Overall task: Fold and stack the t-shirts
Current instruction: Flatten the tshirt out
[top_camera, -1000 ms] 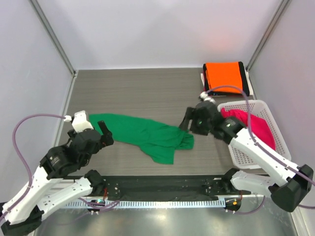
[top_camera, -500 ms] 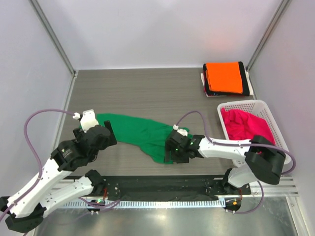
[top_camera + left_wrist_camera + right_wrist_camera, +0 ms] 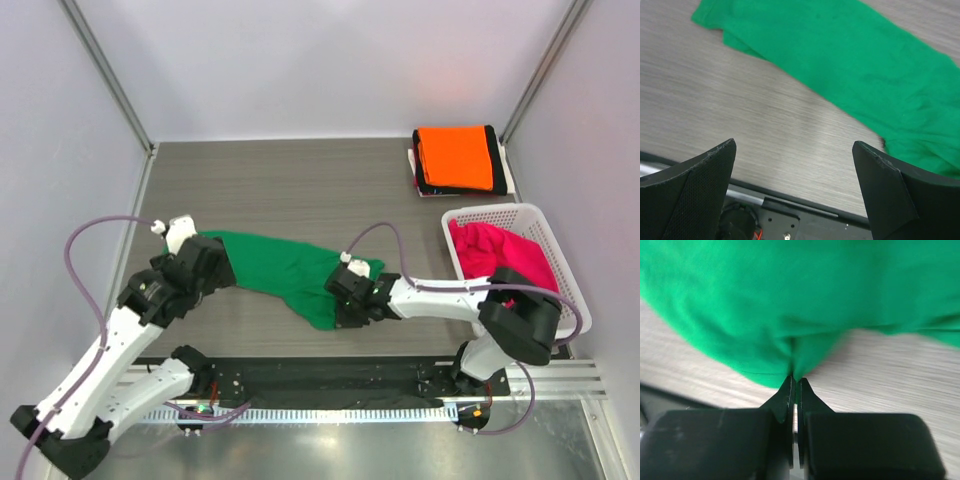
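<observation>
A bright green t-shirt lies crumpled across the table's middle, running from far left to near right. My right gripper sits low at its near right end, shut on a pinched fold of the green cloth; the jaws meet with fabric between the tips. My left gripper hovers over the shirt's left end, open, with bare table between its fingers and the green shirt beyond. A folded orange t-shirt rests on a black one at the far right. A magenta-pink t-shirt fills the basket.
The white mesh basket stands at the right edge, beside my right arm. Grey walls and metal posts close in the table on three sides. The black base rail runs along the near edge.
My right arm dropped to the green shirt's near right end and shut on the cloth. My left arm edged toward the shirt's left end, still open.
</observation>
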